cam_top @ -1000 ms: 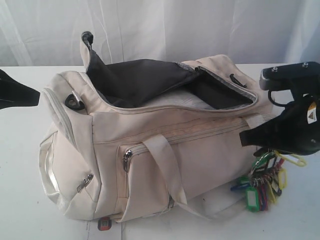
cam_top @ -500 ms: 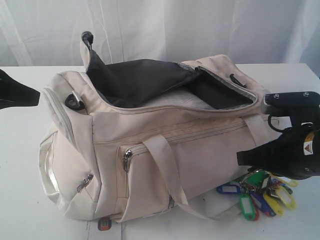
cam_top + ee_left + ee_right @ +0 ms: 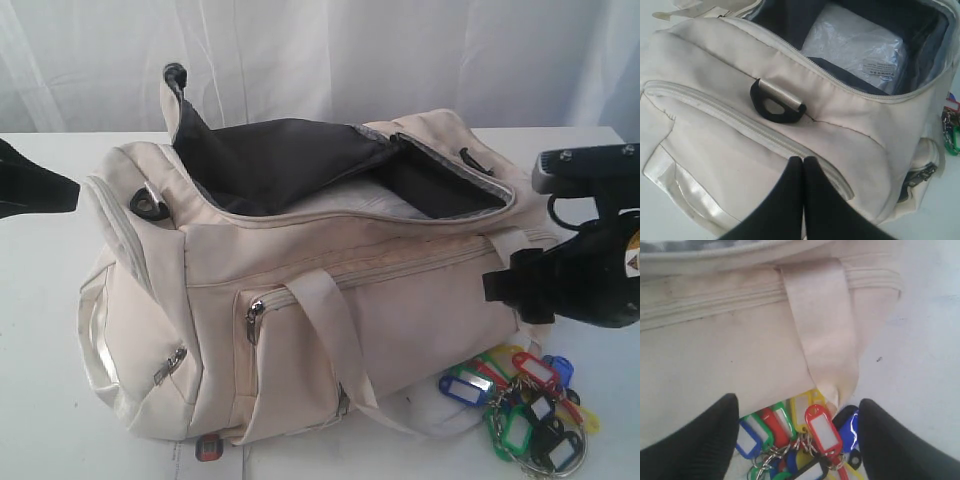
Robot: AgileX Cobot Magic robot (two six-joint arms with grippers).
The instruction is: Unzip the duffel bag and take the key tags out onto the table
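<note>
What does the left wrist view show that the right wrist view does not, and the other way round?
Only the left wrist view: the bag's open top with a plastic packet inside, a black strap clip, and the left hand, shut on nothing.
Only the right wrist view: the right hand, open, the key tags close up with their white label windows, and a webbing handle.
Both: the cream duffel bag and the white table. The left wrist view catches only a green and red sliver of the tags at its edge.
</note>
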